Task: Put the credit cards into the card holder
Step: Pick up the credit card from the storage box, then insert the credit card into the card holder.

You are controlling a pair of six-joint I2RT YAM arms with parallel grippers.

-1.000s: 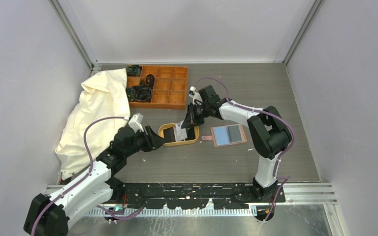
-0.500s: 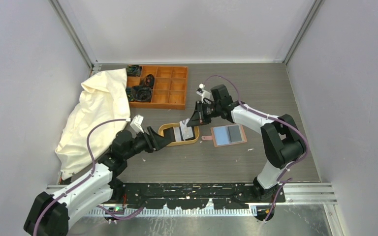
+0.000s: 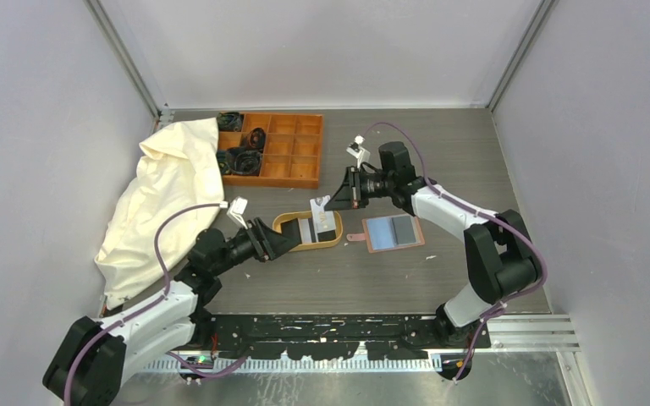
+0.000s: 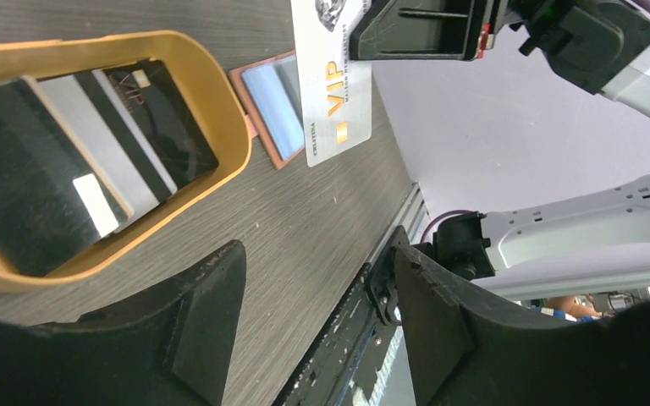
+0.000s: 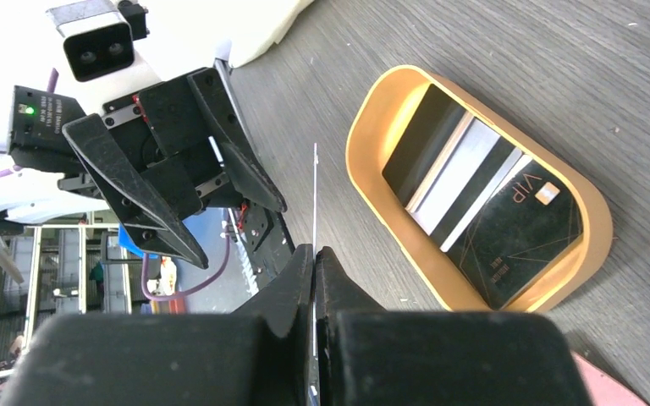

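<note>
Just above the centre of the overhead view, your right end effector [image 3: 332,203] is clamped on one end of a white card [image 4: 330,85], which hangs clear of the table [image 3: 322,279] over the right end of the oval tray [image 4: 233,127]. The card looks light, thin and stiff, with a slick plastic face, so a pinch across the flat faces near one short end suits it; most of its length then stays free to slide into a pocket. Expect it to bow a little if you push it crooked. To the right of the tray, the card holder [image 3: 393,231] lies open and flat on the table, pale lining up. Several black cards [image 5: 516,228] lie stacked flat inside the tray, and these will probably be awkward to get a finger under. At the tray's left end, your left end effector [image 3: 286,241] has its jaws apart and holds nothing.
</note>
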